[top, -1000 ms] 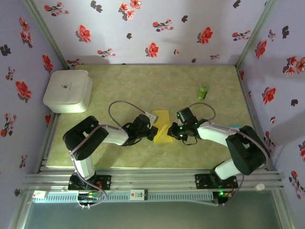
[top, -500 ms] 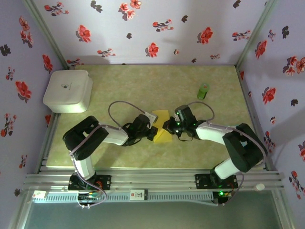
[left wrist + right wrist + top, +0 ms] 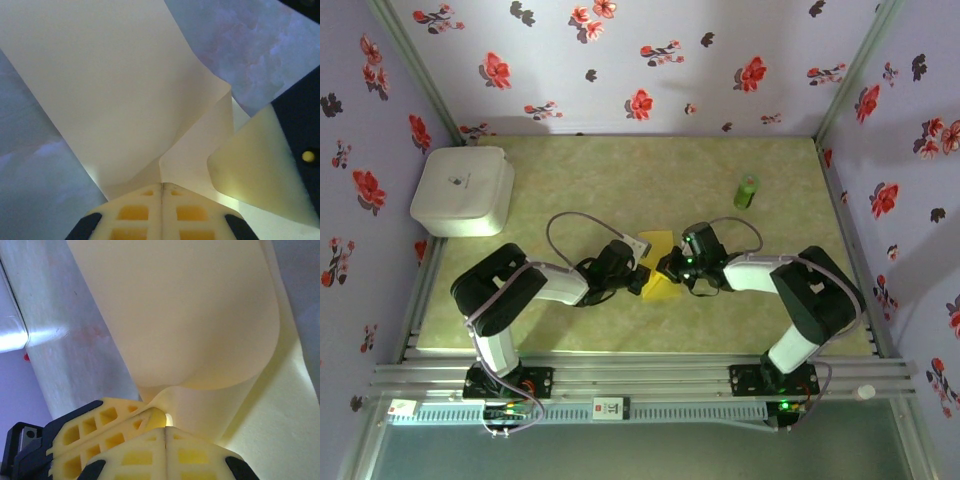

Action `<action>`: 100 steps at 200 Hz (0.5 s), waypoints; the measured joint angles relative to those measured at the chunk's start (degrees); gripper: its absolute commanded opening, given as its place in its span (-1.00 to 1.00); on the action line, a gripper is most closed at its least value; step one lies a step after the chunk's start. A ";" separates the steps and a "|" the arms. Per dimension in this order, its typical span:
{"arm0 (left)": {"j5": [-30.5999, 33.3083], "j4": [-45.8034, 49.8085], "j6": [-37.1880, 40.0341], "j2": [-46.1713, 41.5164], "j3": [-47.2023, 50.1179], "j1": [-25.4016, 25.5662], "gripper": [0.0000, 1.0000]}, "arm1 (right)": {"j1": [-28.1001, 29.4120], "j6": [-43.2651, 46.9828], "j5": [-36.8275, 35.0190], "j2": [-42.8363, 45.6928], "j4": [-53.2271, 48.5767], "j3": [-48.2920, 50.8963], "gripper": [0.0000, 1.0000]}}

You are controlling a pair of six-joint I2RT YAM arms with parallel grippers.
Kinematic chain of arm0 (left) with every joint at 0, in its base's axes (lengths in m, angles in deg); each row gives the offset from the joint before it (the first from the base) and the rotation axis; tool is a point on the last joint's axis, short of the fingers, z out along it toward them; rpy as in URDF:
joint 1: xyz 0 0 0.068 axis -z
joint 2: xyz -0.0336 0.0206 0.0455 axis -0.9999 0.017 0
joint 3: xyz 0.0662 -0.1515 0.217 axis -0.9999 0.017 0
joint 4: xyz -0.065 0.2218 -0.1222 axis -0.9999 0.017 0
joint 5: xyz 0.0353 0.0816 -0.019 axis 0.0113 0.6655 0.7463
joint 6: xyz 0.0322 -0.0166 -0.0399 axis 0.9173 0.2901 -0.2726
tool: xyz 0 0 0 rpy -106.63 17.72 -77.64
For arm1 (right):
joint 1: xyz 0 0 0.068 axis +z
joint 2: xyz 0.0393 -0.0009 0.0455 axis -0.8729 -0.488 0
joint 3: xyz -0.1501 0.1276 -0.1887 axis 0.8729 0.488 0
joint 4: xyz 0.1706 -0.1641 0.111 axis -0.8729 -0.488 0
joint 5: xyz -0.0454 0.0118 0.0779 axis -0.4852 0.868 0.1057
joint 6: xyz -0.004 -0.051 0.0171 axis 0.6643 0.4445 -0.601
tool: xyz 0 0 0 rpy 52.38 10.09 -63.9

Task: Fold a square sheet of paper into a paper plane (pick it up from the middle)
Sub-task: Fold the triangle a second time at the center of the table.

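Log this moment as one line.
left gripper: shut on paper | right gripper: shut on paper | paper: bent, pinched from both sides, mid-table

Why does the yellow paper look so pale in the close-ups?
Top external view: even light, the square sheet of paper reads bright yellow. Left wrist view: it sits right at the lens, so it looks pale cream and slightly soft, the table bluish. Right wrist view: equally washed out, with a white glare streak at the left edge.
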 measured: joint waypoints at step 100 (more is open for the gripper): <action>0.00 0.52 0.02 -0.33 0.11 -0.07 -1.00 | -0.02 -0.42 -0.68 -1.05 2.10 2.93 -1.00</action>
